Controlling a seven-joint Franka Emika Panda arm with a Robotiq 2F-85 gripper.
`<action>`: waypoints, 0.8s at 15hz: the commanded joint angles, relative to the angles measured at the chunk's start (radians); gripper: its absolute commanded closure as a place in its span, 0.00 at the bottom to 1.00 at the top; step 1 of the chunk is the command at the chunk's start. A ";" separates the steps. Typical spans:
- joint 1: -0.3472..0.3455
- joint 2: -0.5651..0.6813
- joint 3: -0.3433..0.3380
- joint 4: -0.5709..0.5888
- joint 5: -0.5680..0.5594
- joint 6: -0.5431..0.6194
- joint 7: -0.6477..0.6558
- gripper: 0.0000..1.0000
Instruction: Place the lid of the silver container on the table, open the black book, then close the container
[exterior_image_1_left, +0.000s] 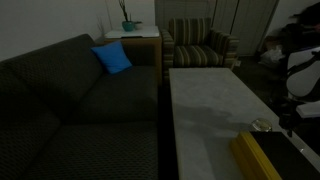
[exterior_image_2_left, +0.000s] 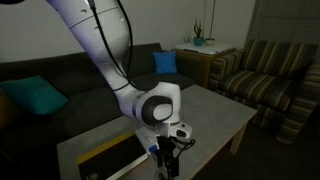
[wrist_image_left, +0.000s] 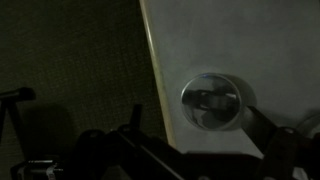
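The silver container stands near the edge of the pale table. Its shiny round lid sits on top and mirrors the gripper. In the wrist view my gripper is open, with one dark finger on each side of the tin, just above it and not touching it. The tin also shows as a small glint in an exterior view. The black book with its yellow side lies shut beside the tin. In an exterior view my gripper points down at the table next to the book and partly hides the tin.
A dark sofa with a blue cushion runs along the table's long side. A striped armchair and a small side table with a plant stand beyond the far end. The floor beside the table is dark.
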 joint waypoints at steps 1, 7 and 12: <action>0.002 -0.074 0.008 -0.048 -0.054 -0.148 -0.043 0.00; -0.002 -0.127 0.021 -0.082 -0.128 -0.170 -0.105 0.00; -0.009 -0.089 0.023 -0.035 -0.124 -0.163 -0.079 0.00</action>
